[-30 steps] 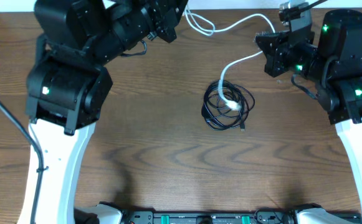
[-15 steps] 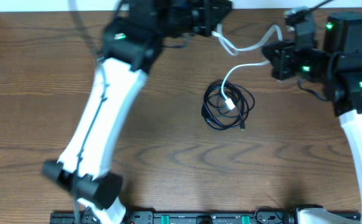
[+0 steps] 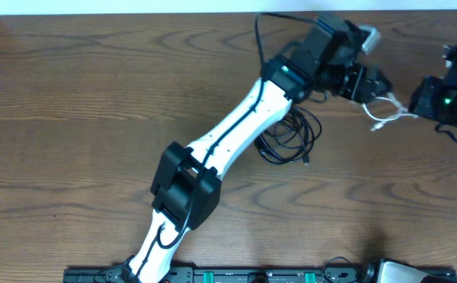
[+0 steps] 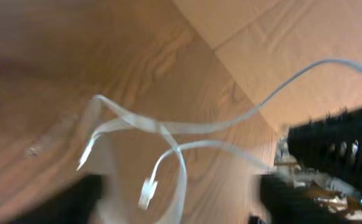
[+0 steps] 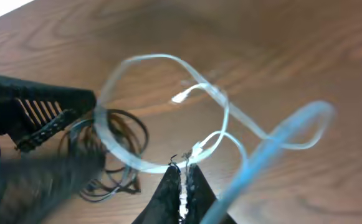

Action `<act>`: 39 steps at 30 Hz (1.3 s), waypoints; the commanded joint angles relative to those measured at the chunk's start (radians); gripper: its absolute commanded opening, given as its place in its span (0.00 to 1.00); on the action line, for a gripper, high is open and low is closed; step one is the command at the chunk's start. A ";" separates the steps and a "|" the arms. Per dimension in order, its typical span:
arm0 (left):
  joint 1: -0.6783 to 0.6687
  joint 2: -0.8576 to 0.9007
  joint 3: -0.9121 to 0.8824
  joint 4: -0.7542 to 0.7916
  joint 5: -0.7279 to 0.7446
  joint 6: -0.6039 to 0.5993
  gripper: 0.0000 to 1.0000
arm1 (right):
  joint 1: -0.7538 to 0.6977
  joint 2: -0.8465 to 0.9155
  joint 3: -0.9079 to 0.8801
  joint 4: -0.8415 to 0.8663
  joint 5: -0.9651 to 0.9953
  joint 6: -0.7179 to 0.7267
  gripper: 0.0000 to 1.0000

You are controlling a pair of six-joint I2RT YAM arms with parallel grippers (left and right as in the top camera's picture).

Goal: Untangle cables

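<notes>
Two lots of cable are on the table: a loose coil of thin black cables and one white cable. The white cable hangs in the air on the right arm's side of the coil, toward the table's far edge. It looks clear of the coil, though the left arm covers part of the coil, so I cannot be sure.

The right gripper is clenched on the white cable, pinching it at the very tips. The rest of the cable falls away in a wide, slack loop. In the right wrist view the coil lies flat on the wood beyond that loop.

The left gripper reaches across the coil to just beside the white cable. Its own view is blurred, but its fingers stand wide apart with the cable loose between them. I judge it released, holding nothing.

The white cable looks light, limp and smooth. It will probably sag, swing and slide through a weak pinch. The best hold is likely on the cord just behind a plug.

The black cables look springier, and their turns overlap. Lifting one strand mid-coil would probably drag the whole bundle. A plug end pokes out at the coil's near edge, and the cord just behind it seems the best place to start.
</notes>
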 commanded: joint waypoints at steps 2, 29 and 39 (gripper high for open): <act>0.021 -0.022 0.018 -0.029 0.012 0.039 0.97 | -0.022 0.034 0.002 -0.011 0.024 0.014 0.04; 0.321 -0.326 0.018 -0.542 -0.383 0.353 0.99 | -0.015 0.464 -0.018 -0.140 0.049 -0.116 0.58; 0.321 -0.338 0.017 -0.550 -0.383 0.357 0.99 | -0.016 0.505 -0.109 -0.019 0.159 -0.114 0.59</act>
